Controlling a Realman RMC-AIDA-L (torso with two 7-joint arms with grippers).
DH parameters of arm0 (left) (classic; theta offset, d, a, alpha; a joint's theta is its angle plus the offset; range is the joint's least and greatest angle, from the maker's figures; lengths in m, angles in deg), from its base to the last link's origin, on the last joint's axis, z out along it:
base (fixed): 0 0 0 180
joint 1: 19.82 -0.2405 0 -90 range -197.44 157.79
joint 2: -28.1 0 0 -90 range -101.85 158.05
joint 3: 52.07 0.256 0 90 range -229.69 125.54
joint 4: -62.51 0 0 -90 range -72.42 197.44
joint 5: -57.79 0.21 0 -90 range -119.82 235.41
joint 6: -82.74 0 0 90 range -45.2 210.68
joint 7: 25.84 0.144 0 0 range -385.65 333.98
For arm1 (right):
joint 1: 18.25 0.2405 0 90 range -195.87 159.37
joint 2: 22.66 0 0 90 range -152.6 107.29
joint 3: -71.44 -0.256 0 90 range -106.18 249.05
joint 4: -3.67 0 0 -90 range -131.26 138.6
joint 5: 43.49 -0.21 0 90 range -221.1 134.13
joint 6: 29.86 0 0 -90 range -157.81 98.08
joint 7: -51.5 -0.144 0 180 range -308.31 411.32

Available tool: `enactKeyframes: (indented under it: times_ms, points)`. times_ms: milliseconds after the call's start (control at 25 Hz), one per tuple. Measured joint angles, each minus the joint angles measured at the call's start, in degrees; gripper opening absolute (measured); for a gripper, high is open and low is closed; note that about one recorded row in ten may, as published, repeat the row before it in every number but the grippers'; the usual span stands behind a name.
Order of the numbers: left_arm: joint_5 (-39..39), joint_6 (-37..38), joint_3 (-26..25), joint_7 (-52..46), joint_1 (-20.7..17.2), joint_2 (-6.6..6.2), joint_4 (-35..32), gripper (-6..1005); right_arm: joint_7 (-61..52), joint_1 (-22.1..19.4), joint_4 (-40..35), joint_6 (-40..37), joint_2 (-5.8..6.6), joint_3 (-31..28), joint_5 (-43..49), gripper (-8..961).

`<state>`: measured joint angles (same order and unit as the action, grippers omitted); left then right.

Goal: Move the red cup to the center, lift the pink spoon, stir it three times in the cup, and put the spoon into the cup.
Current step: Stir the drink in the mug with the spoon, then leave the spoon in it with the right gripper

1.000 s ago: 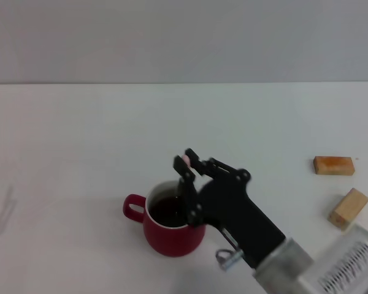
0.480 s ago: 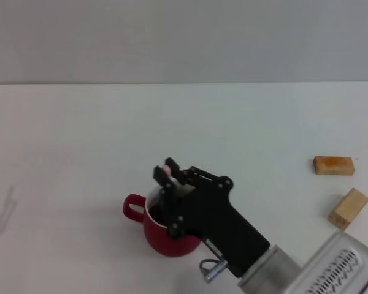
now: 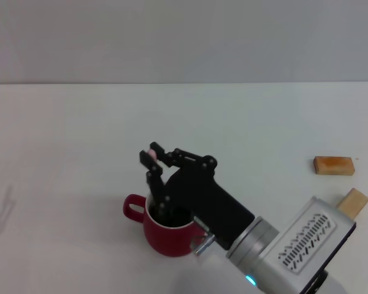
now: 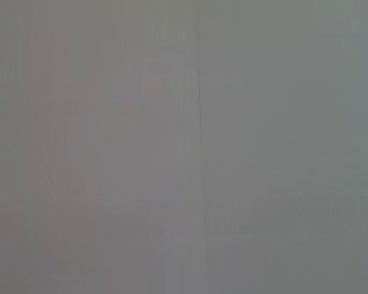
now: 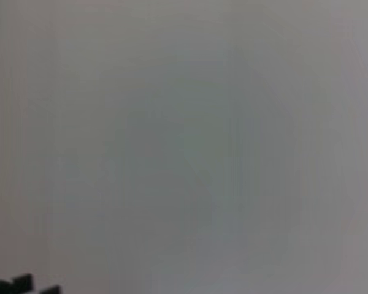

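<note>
Head view gives me my right gripper [image 3: 152, 164] poised over the red cup [image 3: 169, 232], jaws closed on the pink spoon [image 3: 152, 152]; only the pale handle tip shows above the jaws, and the rest runs down below them toward the dark liquid, hidden by the fingers. The cup sits directly beneath the jaws, its handle on the side away from my arm. My worry is the cup's rim: I judge that if I sweep the stir too wide, the spoon or a finger could catch the cup's wall and drag or tip it, slopping liquid. A loose grip could also let the spoon twist. Two wooden blocks, one orange-tan [image 3: 333, 165] and one pale [image 3: 354, 202], lie well off behind my arm, blocking nothing. My left gripper is nowhere in view.
</note>
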<state>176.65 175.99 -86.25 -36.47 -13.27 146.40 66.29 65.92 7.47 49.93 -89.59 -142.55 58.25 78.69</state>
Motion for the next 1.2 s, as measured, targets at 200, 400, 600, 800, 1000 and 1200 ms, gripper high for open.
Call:
enactKeyframes:
  times_ms: [200, 400, 600, 800, 1000, 1200]
  points:
    - [-0.03, -0.18, 0.07, 0.0, 0.1, 0.07, -0.01, 832, 0.07, -0.94, -2.06, -0.94, 0.26, -1.7, -0.02, 0]
    - [0.01, -0.22, 0.17, 0.0, -0.05, 0.17, 0.07, 832, 0.32, -5.15, -2.26, -4.75, 0.6, -1.4, 0.49, 0]
    - [0.24, -0.24, 0.19, 0.0, -0.06, 0.18, 0.15, 832, 0.43, -8.38, -1.61, -7.15, 0.39, 0.23, 1.07, -1]
    - [0.29, -0.27, 0.25, 0.0, -0.06, 0.18, 0.19, 832, 0.45, -9.65, 1.01, -7.65, 0.18, 3.07, 1.26, -1]
    - [0.32, -0.27, 0.26, 0.0, -0.06, 0.13, 0.18, 832, 0.09, -7.93, 1.69, -6.54, 0.04, 4.01, 1.14, -1]
    - [0.33, -0.26, 0.26, 0.0, 0.0, 0.03, 0.17, 832, -0.01, -5.22, 2.06, -3.42, 0.01, 3.69, 0.82, 0]
